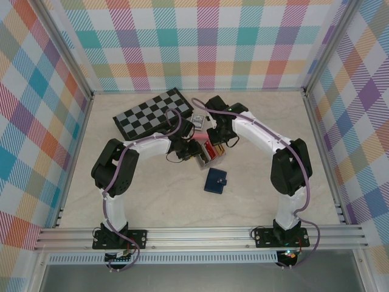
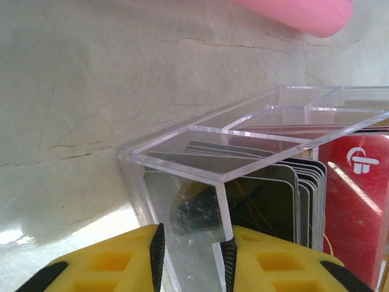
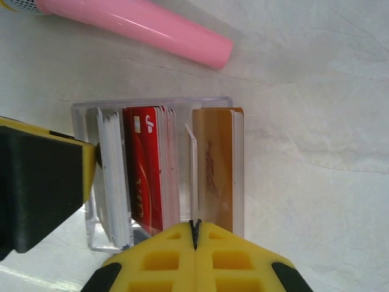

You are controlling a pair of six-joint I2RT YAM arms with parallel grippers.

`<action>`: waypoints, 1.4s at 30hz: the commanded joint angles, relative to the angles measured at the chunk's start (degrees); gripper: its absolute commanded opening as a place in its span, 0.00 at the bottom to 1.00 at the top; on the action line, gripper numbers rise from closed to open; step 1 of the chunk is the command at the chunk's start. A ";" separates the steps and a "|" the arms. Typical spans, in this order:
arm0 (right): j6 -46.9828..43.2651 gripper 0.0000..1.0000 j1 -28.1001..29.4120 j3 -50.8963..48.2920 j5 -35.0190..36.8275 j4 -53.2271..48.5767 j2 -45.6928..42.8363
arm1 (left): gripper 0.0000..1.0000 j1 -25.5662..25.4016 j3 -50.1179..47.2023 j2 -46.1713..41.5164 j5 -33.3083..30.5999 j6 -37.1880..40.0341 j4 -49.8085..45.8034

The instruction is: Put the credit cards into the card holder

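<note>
A clear plastic box (image 3: 152, 102) holds upright credit cards: a white stack (image 3: 113, 182), red ones (image 3: 146, 173) and orange ones (image 3: 219, 170). My right gripper (image 3: 195, 228) is shut on a thin pale card (image 3: 194, 176) seen edge-on between the red and orange stacks. My left gripper (image 2: 193, 255) is open, its yellow fingers astride the box's end wall (image 2: 182, 213) without gripping it. The navy card holder (image 1: 215, 180) lies folded shut on the table, just in front of the box (image 1: 205, 159) and both grippers.
A pink cylinder (image 3: 140, 27) lies just behind the box. A checkered board (image 1: 155, 114) and a small pack of playing cards (image 1: 198, 120) sit further back. Metal frame rails and plaid walls (image 1: 200, 42) surround the table.
</note>
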 commanded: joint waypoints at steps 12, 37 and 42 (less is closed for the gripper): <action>14.82 0.00 -5.65 -6.76 -14.92 4.51 -18.20 | 0.68 -0.34 -4.57 -14.14 -3.18 -2.15 -0.32; 33.77 0.02 -18.95 -19.20 -56.79 25.40 -19.51 | 0.48 1.64 -6.75 -15.81 25.99 -25.29 41.63; 33.72 0.02 -19.03 -19.28 -55.98 24.77 -18.19 | 0.23 1.63 -6.35 -16.75 26.32 -26.77 41.71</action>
